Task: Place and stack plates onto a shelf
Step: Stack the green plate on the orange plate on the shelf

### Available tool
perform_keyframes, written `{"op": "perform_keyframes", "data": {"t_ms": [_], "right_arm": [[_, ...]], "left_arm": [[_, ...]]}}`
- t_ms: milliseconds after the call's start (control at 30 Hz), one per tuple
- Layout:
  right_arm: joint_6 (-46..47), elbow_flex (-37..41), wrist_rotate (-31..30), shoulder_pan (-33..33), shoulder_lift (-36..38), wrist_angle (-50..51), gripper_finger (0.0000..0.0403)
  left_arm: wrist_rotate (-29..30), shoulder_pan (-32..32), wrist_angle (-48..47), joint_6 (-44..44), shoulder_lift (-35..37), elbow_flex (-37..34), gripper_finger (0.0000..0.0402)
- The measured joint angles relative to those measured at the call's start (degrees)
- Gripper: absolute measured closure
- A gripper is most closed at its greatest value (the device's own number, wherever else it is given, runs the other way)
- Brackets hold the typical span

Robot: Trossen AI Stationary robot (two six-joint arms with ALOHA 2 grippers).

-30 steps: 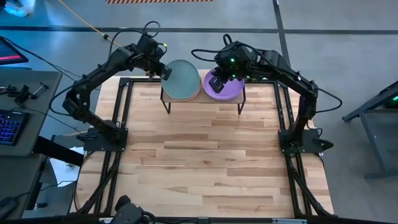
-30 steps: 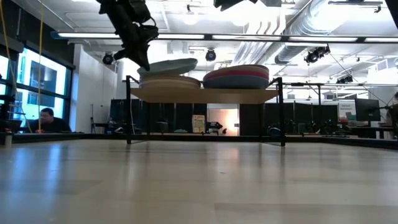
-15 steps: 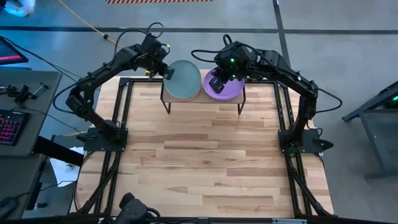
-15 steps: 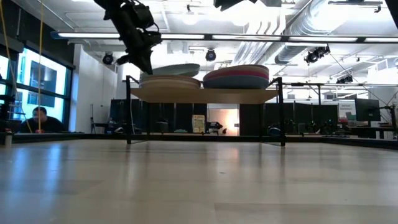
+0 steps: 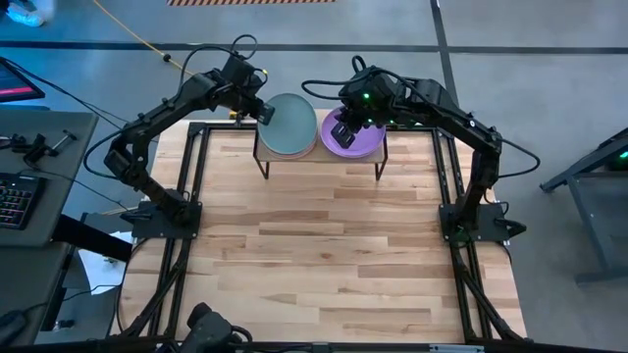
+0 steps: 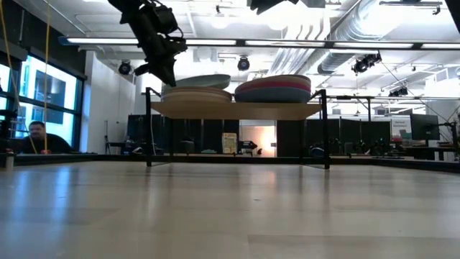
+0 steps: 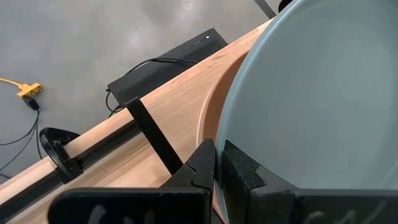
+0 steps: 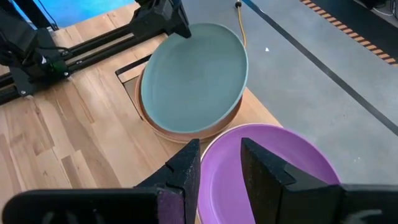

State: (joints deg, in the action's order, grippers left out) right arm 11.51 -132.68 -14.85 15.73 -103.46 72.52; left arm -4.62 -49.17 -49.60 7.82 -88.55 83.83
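Observation:
The shelf (image 6: 237, 109) stands at the table's far middle with two stacks of plates on it. A teal plate (image 5: 287, 126) sits slightly tilted on top of the left stack, over a beige plate (image 8: 186, 134). My left gripper (image 5: 261, 113) is shut on the teal plate's left rim. A purple plate (image 5: 358, 140) tops the right stack (image 6: 273, 88). My right gripper (image 8: 221, 168) hovers open above the purple plate's left part, clear of it. My left gripper pinches the teal plate's rim (image 7: 231, 140) between its two fingers, at the plate's left side. The fingers slant down at it from the table's left and far side. The plate lies over the left stack, slightly tilted; whether it rests on the beige plate I cannot tell.
The shelf's thin black legs (image 5: 263, 167) stand on the plank tabletop (image 5: 324, 255), which stretches open toward the near edge. Black frame rails (image 5: 196, 176) run along both table sides. A person (image 6: 32, 137) sits in the room beyond, far left.
My left gripper has carried the teal plate a little toward the table's right and slightly down, so it covers more of the beige plate. It has kept still since. The right gripper has not moved.

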Motion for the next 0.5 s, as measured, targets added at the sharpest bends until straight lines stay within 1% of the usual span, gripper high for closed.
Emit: {"op": "perform_keyframes", "data": {"t_ms": [167,500], "right_arm": [[0.0,0.0,0.0,0.0,0.0,0.0,0.0309],[0.0,0.0,0.0,0.0,0.0,0.5,0.0309]], "left_arm": [[0.0,0.0,-0.2,-1.3,0.0,0.0,0.0390],[-0.8,0.0,-0.3,-0.7,0.0,0.0,0.0336]]}}
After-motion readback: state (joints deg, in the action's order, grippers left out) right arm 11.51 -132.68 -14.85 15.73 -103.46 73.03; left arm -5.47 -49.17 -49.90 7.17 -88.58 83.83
